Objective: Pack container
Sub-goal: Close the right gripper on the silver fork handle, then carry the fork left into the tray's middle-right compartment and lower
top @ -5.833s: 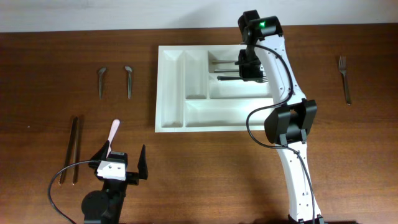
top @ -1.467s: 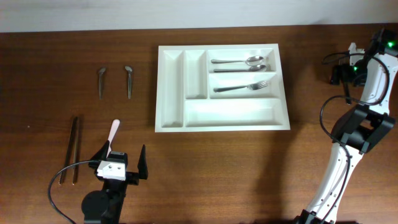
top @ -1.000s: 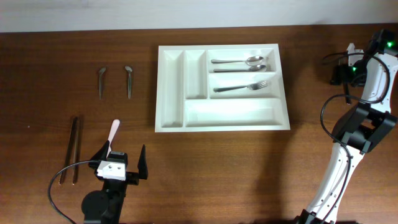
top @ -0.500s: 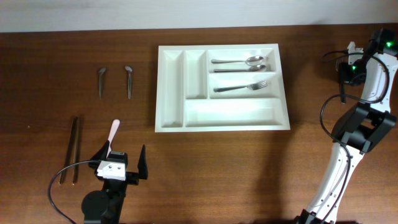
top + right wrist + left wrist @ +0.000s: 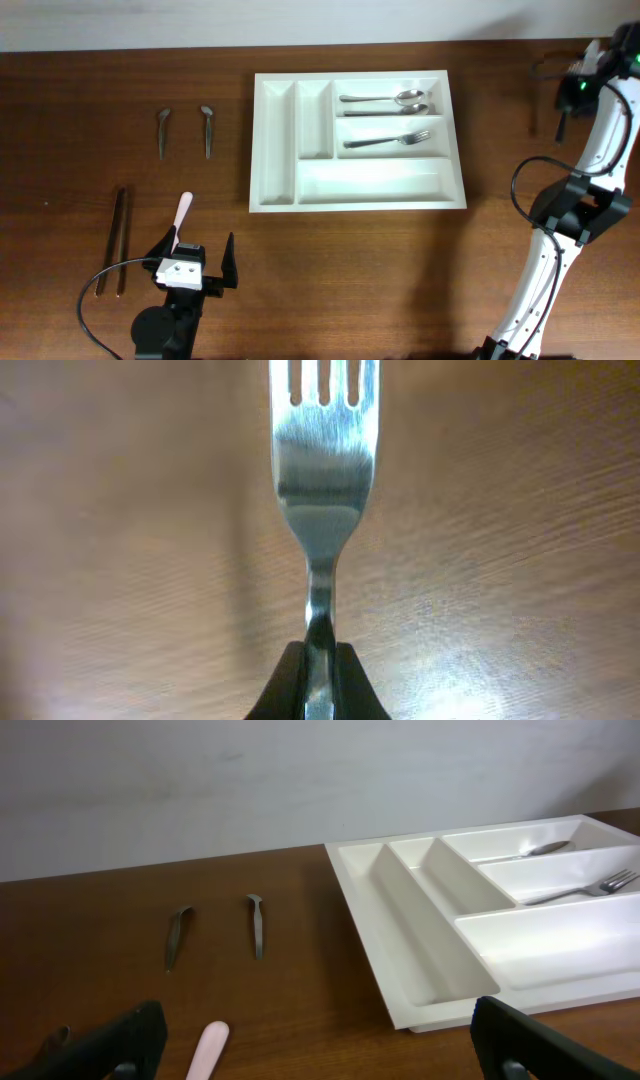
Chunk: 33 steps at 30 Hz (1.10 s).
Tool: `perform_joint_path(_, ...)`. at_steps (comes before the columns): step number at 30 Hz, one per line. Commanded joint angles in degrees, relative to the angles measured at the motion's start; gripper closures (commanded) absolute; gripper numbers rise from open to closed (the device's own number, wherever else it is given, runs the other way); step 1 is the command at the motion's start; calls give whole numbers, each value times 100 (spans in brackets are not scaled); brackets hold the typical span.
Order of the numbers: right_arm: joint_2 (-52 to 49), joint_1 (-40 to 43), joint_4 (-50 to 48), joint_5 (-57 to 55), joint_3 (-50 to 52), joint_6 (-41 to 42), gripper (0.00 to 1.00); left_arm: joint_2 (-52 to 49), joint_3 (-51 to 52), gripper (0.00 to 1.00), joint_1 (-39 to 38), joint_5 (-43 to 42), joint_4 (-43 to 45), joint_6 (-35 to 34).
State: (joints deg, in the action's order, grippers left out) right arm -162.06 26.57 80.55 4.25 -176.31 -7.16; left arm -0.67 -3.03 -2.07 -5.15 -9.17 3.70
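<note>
Container unchanged, right end effector pinching fork, shifted up-frame, left end effector spread

Probably a robot lab; wooden table, plain pale wall

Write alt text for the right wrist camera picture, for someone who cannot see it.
A metal fork fills the frame in close-up, its handle pinched by the right gripper at the bottom edge. The tines run off the top, and behind it is a blurred brown wooden table.
</note>
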Motion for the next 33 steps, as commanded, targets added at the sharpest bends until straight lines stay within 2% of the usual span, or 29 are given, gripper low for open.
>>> perform_joint_path(1, 944, -278, 107, 365, -372, 1126, 96, 37, 37, 1, 42, 42, 15, 92)
perform_joint_path(12, 2116, -1300, 997, 435, -372, 3390, 96, 37, 37, 1, 42, 42, 15, 92)
perform_joint_path(15, 2201, -1655, 1679, 448, -369, 4852, 96, 37, 37, 1, 42, 42, 15, 92)
perform_joint_path(17, 2201, -1792, 1679, 702, -365, 4990, 96, 37, 37, 1, 42, 42, 15, 92)
perform_joint_path(22, 2197, -2251, 1676, 658, -354, 6531, 96, 37, 37, 1, 42, 42, 15, 92)
perform_joint_path(26, 2186, -2601, 1679, 605, -166, 7410, 96, 37, 37, 1, 42, 42, 15, 92)
perform_joint_path(29, 2184, -2872, 1679, 603, 136, 8028, 96, 37, 37, 1, 42, 42, 15, 92)
perform_joint_path(33, 2181, -3195, 1676, 496, 824, 9388, 96, 37, 37, 1, 42, 42, 15, 92)
